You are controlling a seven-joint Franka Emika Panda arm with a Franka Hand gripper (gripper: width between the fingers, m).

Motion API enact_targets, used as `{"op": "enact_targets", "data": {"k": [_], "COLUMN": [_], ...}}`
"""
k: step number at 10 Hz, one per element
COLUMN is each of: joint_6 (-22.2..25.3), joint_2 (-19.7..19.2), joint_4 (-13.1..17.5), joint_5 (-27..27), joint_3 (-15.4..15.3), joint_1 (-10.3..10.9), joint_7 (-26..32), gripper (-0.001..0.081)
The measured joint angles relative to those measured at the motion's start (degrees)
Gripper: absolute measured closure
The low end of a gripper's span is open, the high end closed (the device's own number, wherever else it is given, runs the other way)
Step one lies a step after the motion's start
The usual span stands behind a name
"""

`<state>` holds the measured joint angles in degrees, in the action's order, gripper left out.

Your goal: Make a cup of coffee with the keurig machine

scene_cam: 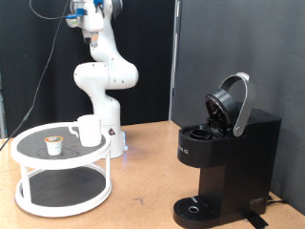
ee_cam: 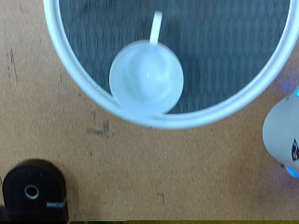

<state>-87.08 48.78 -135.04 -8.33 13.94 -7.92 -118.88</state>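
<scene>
Exterior view. Gripper (scene_cam: 88, 36) raised high near the view's top left, well above the cup (scene_cam: 89, 130), at the end of the white robot arm (scene_cam: 105, 72); fingers too small and blurred to tell whether spread or closed, nothing visibly between them. Cup standing upright on the upper shelf of a white two-tier round stand (scene_cam: 29, 143) at the view's left, near the shelf's right edge. Small brown-topped pod (scene_cam: 54, 145) on the same shelf, apart from the cup, toward the view's left. Keurig machine (scene_cam: 229, 162) on the wooden table (scene_cam: 143, 196) at the view's right, well apart from the stand, lid (scene_cam: 232, 103) hinged up and open, round drip base (scene_cam: 195, 205) at its foot bare.

Wrist view. Gripper fingers not shown in this picture. Cup (ee_cam: 147, 77) seen from straight above, just inside the white rim of the stand (ee_cam: 70, 65), on the dark mesh shelf, handle (ee_cam: 156, 26) pointing toward the shelf's middle. Drip base of the keurig machine (ee_cam: 35, 191) at the picture's corner, on the wooden table (ee_cam: 159, 168). Part of the arm's white base (ee_cam: 283, 131) at the opposite edge.
</scene>
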Motion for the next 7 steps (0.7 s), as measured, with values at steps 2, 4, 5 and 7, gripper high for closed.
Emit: {"op": "enact_targets", "data": {"k": [2, 4, 5, 7], "joint_6": [-2.66, -6.77, -8.31, -8.94], "joint_2": [-1.19, -3.73, -5.54, -9.27], "joint_4": [0.00, 0.21, 0.66, 2.25], "joint_5": [-2.68, -3.66, -3.67, -3.72], "joint_3": [3.22, 5.89, 6.90, 8.26], "joint_1": [-0.83, -1.14, -1.13, -1.09], "joint_7": [1.70, 1.94, 2.11, 4.17], "gripper": [0.0072, 0.0072, 0.0072, 0.0072]}}
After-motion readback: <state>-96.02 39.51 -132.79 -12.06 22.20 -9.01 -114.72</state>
